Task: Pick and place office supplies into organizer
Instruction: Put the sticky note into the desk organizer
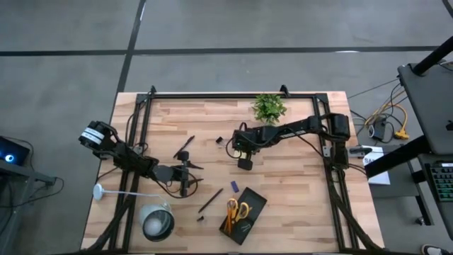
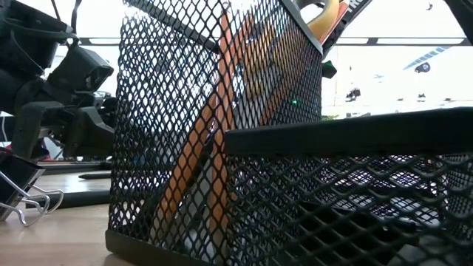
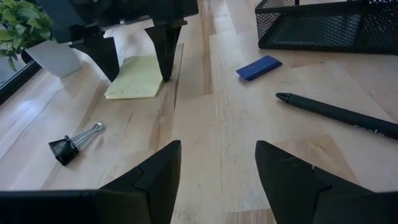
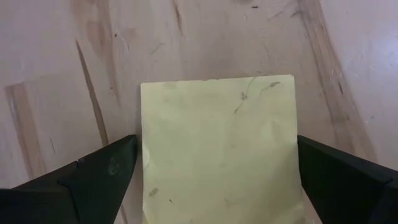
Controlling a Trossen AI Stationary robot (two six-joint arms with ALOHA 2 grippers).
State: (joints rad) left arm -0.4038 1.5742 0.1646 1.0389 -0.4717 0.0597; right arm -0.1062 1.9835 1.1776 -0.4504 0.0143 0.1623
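From above, the organizer (image 1: pixel 244 212) is a black rectangular tray near the front edge of the wooden table (image 1: pixel 297 177), with yellow-handled scissors (image 1: pixel 237 210) inside. The right gripper (image 1: pixel 245 161) hangs over the table's middle; the sticky-note pad below it is hidden here. The left gripper (image 1: pixel 185 173) is at the left, near a black pen (image 1: pixel 210 200).

The low view shows the organizer's wire mesh wall (image 2: pixel 192 133), with orange pencils (image 2: pixel 196 155) leaning behind it.

In the left wrist view, the left fingers (image 3: pixel 155 180) stand apart over bare wood. Ahead lie the yellow pad (image 3: pixel 134 78), a binder clip (image 3: pixel 73 143) and a small blue piece (image 3: pixel 259 67).

The right wrist view shows the pad (image 4: pixel 217 149) flat, square, slightly marked, between the right gripper's wide-apart fingers (image 4: pixel 99 174).
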